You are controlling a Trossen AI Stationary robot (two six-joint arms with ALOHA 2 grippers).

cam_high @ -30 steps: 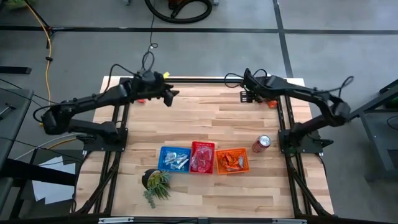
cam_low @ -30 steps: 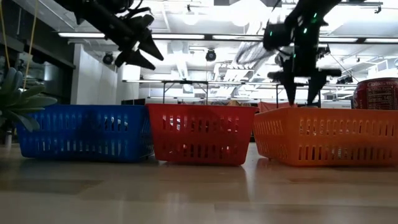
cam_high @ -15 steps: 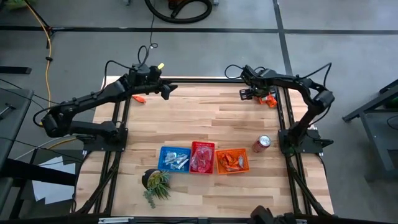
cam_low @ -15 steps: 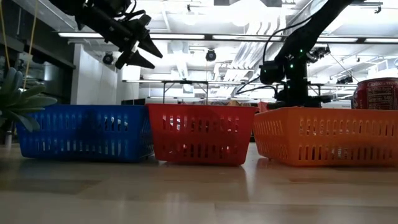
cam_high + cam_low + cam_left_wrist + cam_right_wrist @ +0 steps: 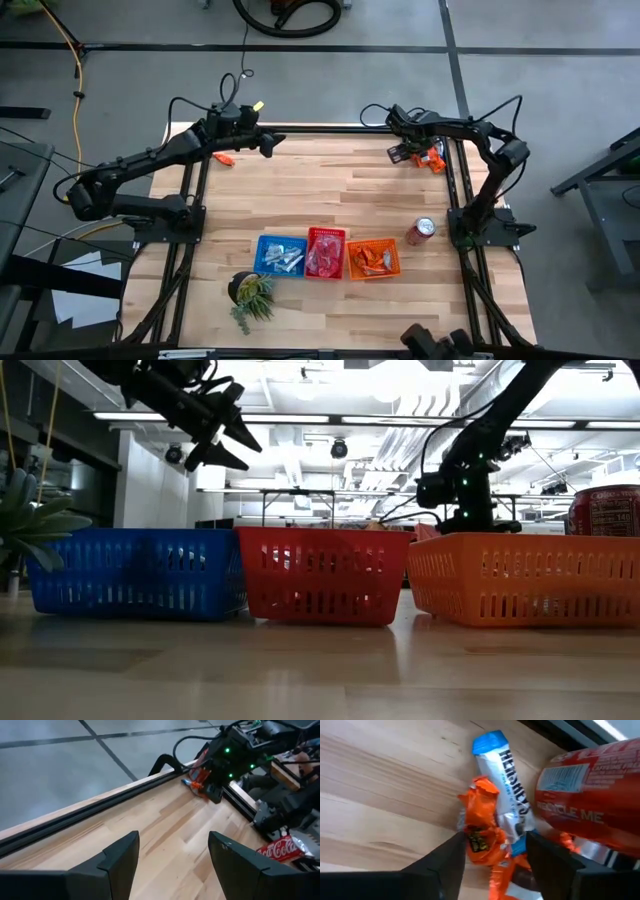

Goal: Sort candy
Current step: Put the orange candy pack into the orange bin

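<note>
overhead and table-level views share the baskets (image 5: pixel 328 254); wrist cameras look close

Orange candy (image 5: pixel 481 832) and blue-white candy (image 5: pixel 504 785) overlap at the high view's upper right; more fills centre baskets.

A: Any lettering? Blue-and-white candy wrapper (image 5: pixel 504 790) reads "HERSHEY'S", running lengthwise.

B: Noted. Red can (image 5: pixel 590 795) beside it carries "RECYCLE ME" in white, small print above unreadable.

A: Left wrist view: the same red can (image 5: pixel 285 849) standing upright, white "Coca-Cola" script.

B: Orange wrapper (image 5: pixel 482 837): dark logo patch, illegible.
</note>
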